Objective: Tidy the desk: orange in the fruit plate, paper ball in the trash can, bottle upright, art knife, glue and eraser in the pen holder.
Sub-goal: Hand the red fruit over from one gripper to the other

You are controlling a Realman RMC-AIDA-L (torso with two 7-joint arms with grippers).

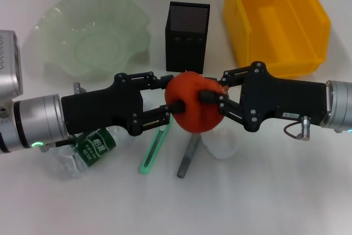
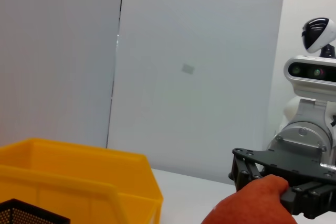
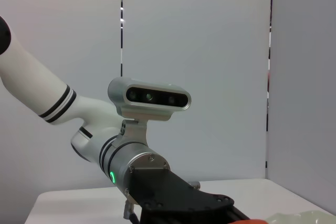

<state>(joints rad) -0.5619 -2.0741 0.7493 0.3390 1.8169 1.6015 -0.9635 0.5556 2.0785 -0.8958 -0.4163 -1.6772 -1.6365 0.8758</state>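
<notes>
A: Where's the orange (image 1: 193,108)?

B: Up off the desk, held by the right gripper. The left gripper (image 1: 168,99) is still closing its fingers on one flank, the right gripper (image 1: 217,98) is closed on the other. It looks like a hand-over in mid-air.

A: Why pass it?

B: My guess: the green fruit plate (image 1: 55,21) sits beyond the left gripper, on that arm's side, so the left arm is better placed to deliver it.

A: And around them?

B: Straight past the fingertips stands the black mesh pen holder (image 1: 187,36); beyond the right gripper, the yellow bin (image 1: 308,37). Beneath the grippers lie a green knife (image 1: 153,152), a grey stick (image 1: 188,157) and a fallen bottle (image 1: 91,149), on a white desk (image 1: 264,191) with pale wall panels behind.
</notes>
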